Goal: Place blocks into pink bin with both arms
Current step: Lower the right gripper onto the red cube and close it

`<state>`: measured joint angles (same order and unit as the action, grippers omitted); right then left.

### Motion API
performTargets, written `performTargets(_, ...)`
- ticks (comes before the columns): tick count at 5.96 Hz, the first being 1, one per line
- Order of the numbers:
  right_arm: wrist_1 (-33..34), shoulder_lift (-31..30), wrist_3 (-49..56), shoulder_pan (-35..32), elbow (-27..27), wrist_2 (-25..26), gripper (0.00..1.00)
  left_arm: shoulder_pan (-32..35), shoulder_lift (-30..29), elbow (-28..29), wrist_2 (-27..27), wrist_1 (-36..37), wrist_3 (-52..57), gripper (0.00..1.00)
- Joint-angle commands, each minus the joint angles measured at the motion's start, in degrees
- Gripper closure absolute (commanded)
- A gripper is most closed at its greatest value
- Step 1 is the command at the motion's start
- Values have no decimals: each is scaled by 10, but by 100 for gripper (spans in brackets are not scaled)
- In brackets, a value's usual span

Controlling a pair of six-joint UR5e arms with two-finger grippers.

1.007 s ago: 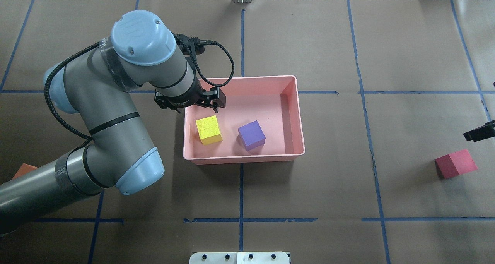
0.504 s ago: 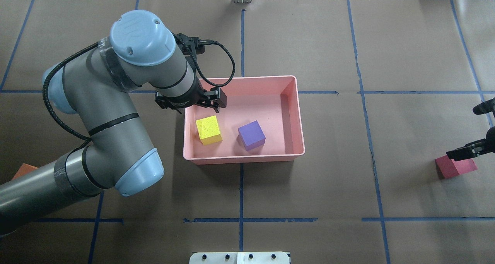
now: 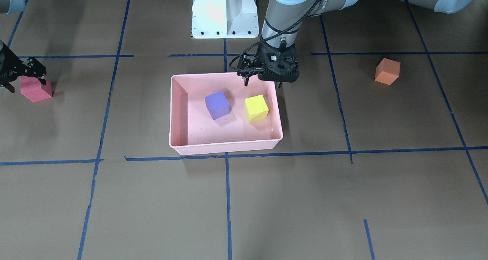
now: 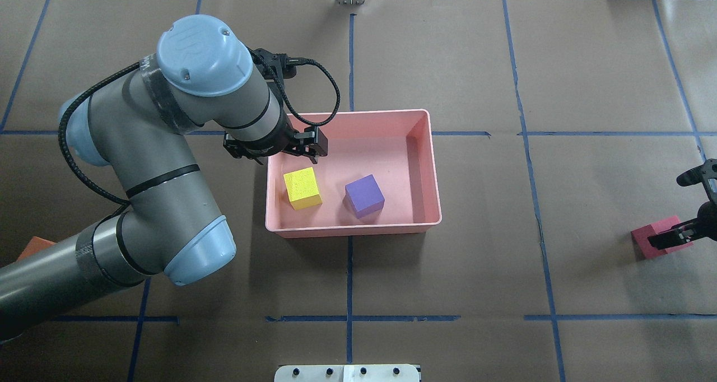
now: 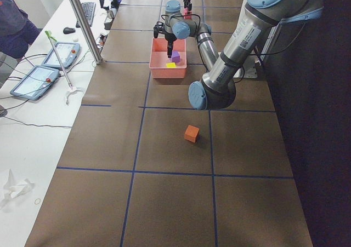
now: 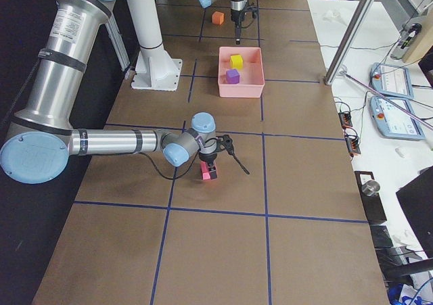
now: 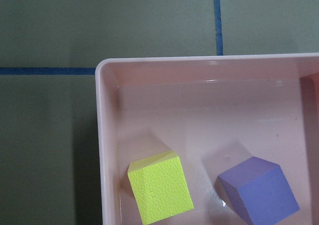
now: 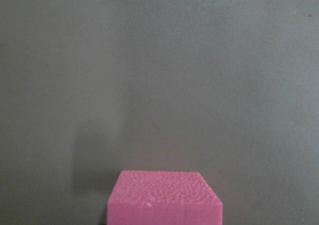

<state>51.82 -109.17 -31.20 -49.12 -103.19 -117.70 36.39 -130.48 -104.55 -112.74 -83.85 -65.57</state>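
Note:
The pink bin [image 4: 353, 229] [image 3: 225, 148] holds the yellow-green block [image 4: 302, 187] [image 3: 256, 107] and the purple block [image 4: 364, 195] [image 3: 217, 104]; the left wrist view shows both. My left gripper [image 4: 285, 155] [image 3: 263, 84] hovers open and empty over the bin's corner beside the yellow-green block. The red block [image 4: 644, 246] [image 3: 34, 92] lies on the table far to the right. My right gripper [image 4: 684, 214] [image 3: 23, 81] is open just above it, jaws straddling it. The orange block [image 3: 387, 71] lies far left, half hidden under my left arm in the overhead view [image 4: 35, 246].
The white base pedestal [image 3: 225, 12] stands behind the bin. Brown paper with blue tape lines [image 4: 349, 275] covers the table. Tablets and cables [image 5: 49, 66] lie along the operators' side.
My right gripper came in from the right edge and lowered over the red block. My left arm has hardly moved. The blocks in the bin are unmoved.

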Motion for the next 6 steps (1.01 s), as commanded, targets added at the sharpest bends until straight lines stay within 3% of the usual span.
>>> performTargets(1, -1, 3, -1, 7, 7, 0, 50, 0, 1, -2, 1, 0, 0, 0)
performTargets(2, 0, 3, -1, 7, 5, -1, 58, 0, 3, -1, 3, 0, 0, 0)
performTargets(4, 22, 14, -4, 5, -42, -25, 61, 3, 15, -11, 0, 0, 10, 0)
performTargets(6, 182, 108, -28, -12, -114, -33, 60, 8, 85, -84, -3, 14, 91, 0)
